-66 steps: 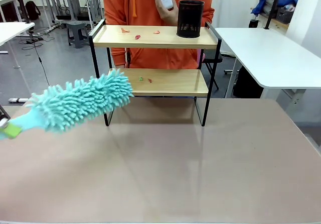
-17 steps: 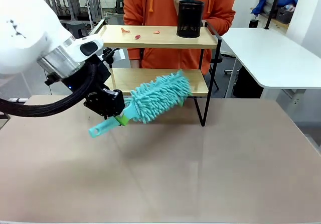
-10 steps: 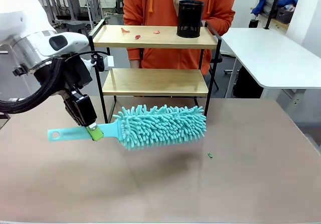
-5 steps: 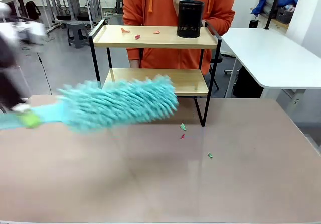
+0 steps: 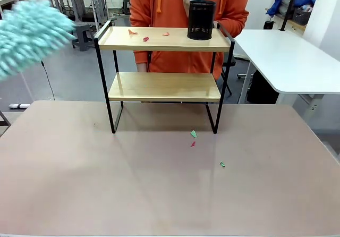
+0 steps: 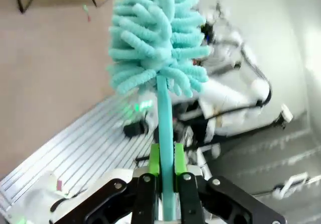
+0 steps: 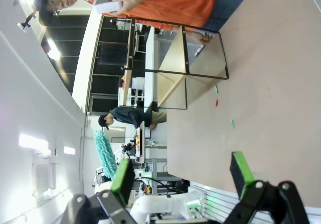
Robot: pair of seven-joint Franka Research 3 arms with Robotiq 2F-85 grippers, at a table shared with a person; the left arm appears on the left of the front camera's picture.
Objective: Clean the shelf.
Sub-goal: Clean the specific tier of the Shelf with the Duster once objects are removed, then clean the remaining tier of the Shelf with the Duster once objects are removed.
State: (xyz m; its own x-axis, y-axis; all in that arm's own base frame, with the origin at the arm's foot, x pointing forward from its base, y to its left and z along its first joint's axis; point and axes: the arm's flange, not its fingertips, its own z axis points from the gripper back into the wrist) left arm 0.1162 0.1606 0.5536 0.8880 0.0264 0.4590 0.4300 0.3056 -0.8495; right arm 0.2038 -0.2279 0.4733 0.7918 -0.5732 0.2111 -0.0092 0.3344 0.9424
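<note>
The shelf (image 5: 164,86) is found at the centre of the front view, standing on the far part of the brown worktop (image 5: 159,194) with its black frame legs set on the surface. On its top board, a black mesh cup (image 5: 202,19) is seen at the right end, and a few red scraps (image 5: 145,39) are noted left of centre. On the worktop just in front of the shelf's right front leg, a green scrap (image 5: 194,134) and a small red scrap (image 5: 193,144) are recorded close together, with a further green bit (image 5: 222,164) lower and to the right. A person in an orange top (image 5: 159,3) is observed directly behind the shelf, at the top centre of the frame. A teal fluffy duster (image 5: 29,32) is registered in the upper left corner of the front view, blurred, raised well clear of the shelf and the worktop. In the left wrist view, the left pincer (image 6: 164,158) is seen clamped on the duster's thin teal handle, the green pads pressed against both its sides and the fluffy head standing upward in the frame. In the right wrist view, the right pincer (image 7: 181,176) is seen along the bottom edge with its fingers spread wide apart and nothing between them.
</note>
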